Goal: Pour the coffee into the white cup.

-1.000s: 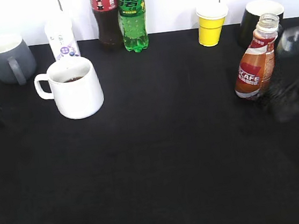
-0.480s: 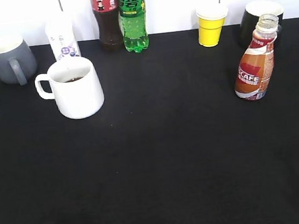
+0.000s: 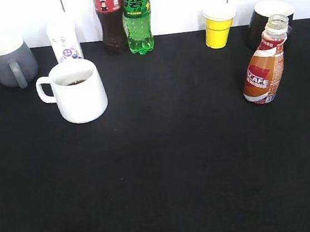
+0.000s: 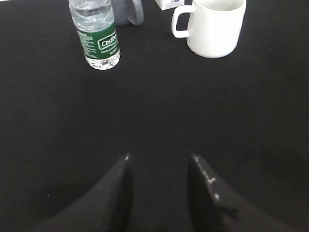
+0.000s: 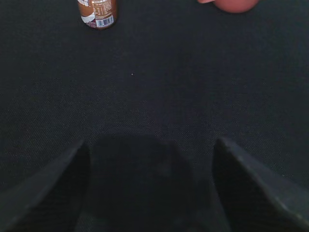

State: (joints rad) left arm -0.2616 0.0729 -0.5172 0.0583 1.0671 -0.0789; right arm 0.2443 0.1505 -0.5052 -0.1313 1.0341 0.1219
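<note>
The coffee bottle (image 3: 265, 64) stands upright and uncapped on the black table at the right; its base also shows in the right wrist view (image 5: 98, 13). The white cup (image 3: 76, 91) stands at the left with dark liquid in its bottom and its handle to the left; it also shows in the left wrist view (image 4: 215, 26). My left gripper (image 4: 159, 159) is open and empty above bare table, well short of the cup. My right gripper (image 5: 150, 147) is open and empty, well back from the bottle. Neither gripper shows in the exterior view.
A grey mug (image 3: 9, 60), a white carton (image 3: 64, 39), a cola bottle (image 3: 109, 17), a green soda bottle (image 3: 137, 17), a yellow paper cup (image 3: 218, 26) and a black mug (image 3: 267, 19) line the back. A water bottle (image 4: 96, 34) stands at the left edge.
One second ago the right gripper was a blur beside the coffee bottle; it has withdrawn out of the exterior view. The left arm's dark shape at the left edge has also gone, uncovering the water bottle.
</note>
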